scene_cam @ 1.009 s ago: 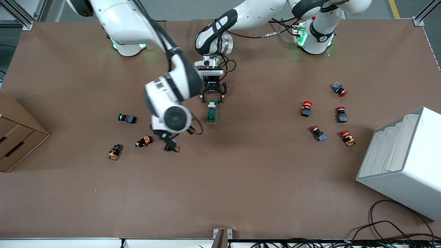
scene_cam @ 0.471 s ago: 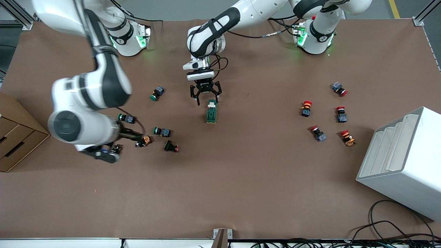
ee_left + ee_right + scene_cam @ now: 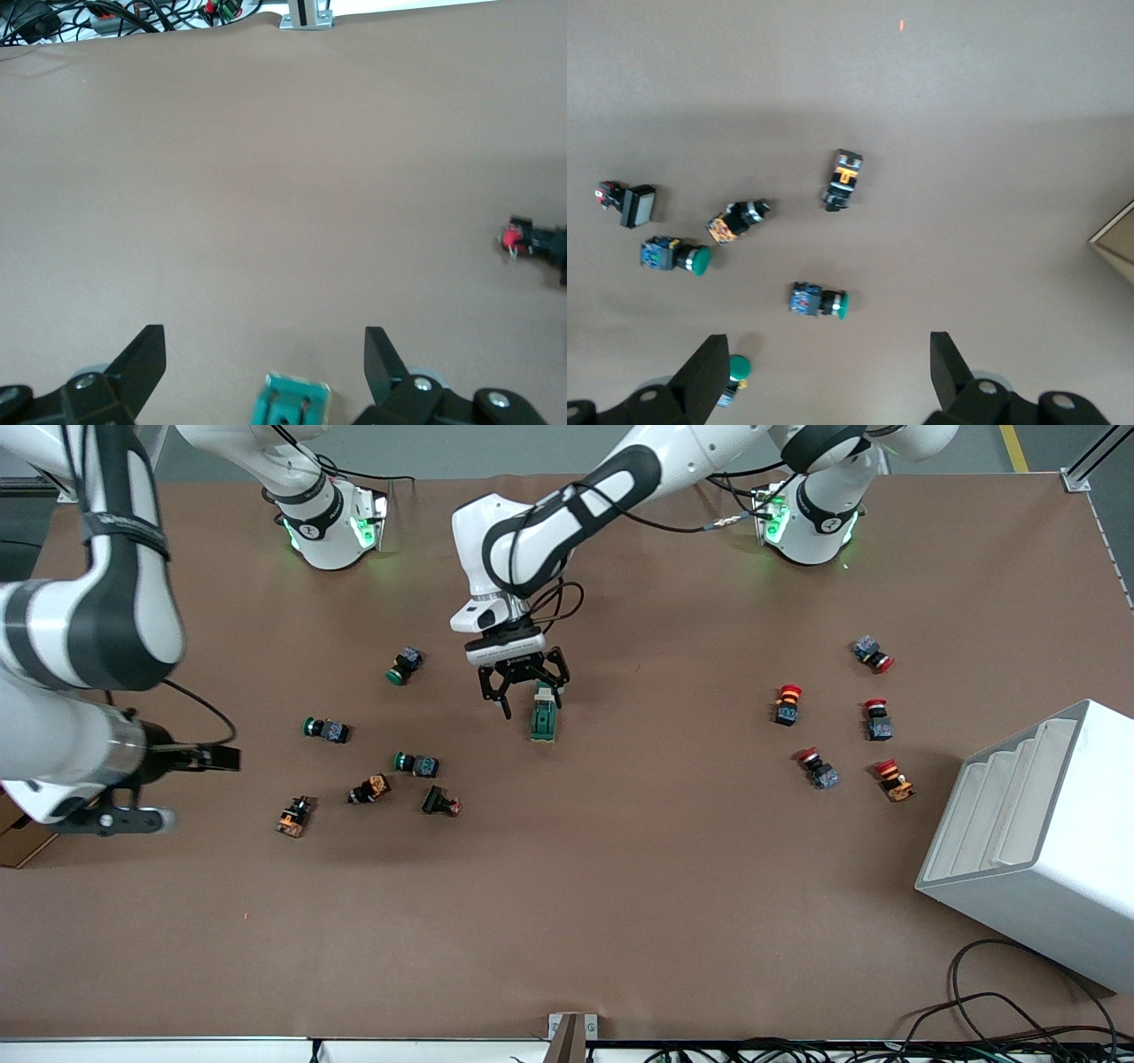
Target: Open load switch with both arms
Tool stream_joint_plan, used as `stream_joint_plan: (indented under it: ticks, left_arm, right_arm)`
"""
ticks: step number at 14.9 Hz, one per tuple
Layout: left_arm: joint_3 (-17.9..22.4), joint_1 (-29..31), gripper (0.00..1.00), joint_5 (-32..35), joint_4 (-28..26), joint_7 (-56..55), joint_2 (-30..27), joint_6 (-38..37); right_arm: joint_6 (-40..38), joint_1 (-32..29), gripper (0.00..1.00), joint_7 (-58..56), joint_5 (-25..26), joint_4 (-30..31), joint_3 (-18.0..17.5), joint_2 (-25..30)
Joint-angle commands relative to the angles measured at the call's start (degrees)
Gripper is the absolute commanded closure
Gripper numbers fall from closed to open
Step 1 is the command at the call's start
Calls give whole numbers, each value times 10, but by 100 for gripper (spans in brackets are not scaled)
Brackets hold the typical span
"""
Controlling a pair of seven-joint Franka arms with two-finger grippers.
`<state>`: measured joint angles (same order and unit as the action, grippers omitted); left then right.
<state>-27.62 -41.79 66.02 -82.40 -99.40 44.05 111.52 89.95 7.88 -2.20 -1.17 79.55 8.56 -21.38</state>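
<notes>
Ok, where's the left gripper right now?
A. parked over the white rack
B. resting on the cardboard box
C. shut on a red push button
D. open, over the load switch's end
D: the left gripper is open, its fingers spread either side of the load switch end farther from the front camera; the left wrist view shows the switch between them, ungripped.

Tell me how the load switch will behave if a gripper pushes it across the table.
The load switch is a flat-sided block lying lengthwise, so it would probably slide, not roll. It looks like rigid plastic, likely light, so it may twist if pushed off-centre. The open left gripper is over its white-tab end; the open right gripper is moving by the cardboard box.
</notes>
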Motion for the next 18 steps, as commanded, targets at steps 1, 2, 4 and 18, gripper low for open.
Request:
stream_joint_plan:
  ticks: [1, 2, 4, 18]
  left_arm:
    - [-14, 48, 1, -83, 16, 107, -45, 4]
    - [-14, 62, 1, -115, 25, 143, -59, 4]
    - [-14, 95, 1, -177, 34, 214, -89, 4]
    - [-14, 301, 0, -444, 52, 502, -223, -64]
  right_arm:
    - [-6, -28, 0, -41, 10, 25, -12, 37]
    - [-7, -34, 0, -43, 11, 23, -12, 44]
    - [-12, -35, 0, -42, 13, 18, -10, 46]
    - [-93, -67, 0, -39, 18, -79, -12, 43]
